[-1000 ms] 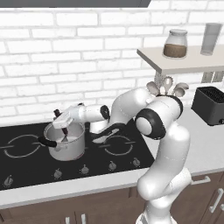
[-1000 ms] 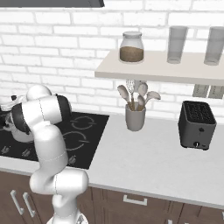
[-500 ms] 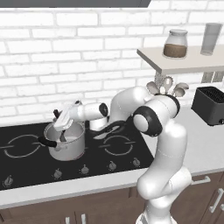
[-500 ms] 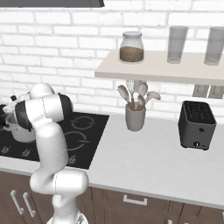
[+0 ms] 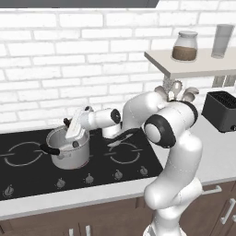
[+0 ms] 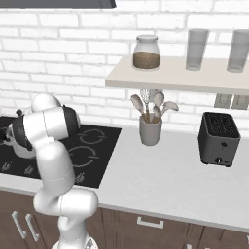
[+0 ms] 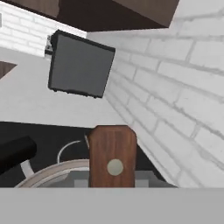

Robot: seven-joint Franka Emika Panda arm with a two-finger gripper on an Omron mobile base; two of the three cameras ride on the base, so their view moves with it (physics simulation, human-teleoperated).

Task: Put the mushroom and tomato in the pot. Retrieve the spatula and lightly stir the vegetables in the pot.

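A shiny steel pot [image 5: 69, 151] with black side handles stands in the middle of the black cooktop [image 5: 27, 175]. My gripper [image 5: 73, 132] hangs right above the pot's rim, shut on the spatula. In the hand view the spatula's reddish-brown handle [image 7: 112, 159] stands between my fingers, with the pot's rim [image 7: 48, 170] and one black handle [image 7: 15, 151] below it. The spatula's head reaches down into the pot and is hidden. The mushroom and tomato are hidden. In the right base view my arm covers most of the pot [image 6: 7, 141].
A brick wall rises close behind the cooktop. On the counter to the right stand a grey holder with pale spoons [image 6: 150, 131] and a dark toaster [image 6: 219, 138]. Above them a shelf [image 6: 175, 80] carries a jar [image 6: 146, 52] and glasses. Knobs line the cooktop's front.
My hand with the spatula has shifted slightly over the pot. The pot has stayed where it was.
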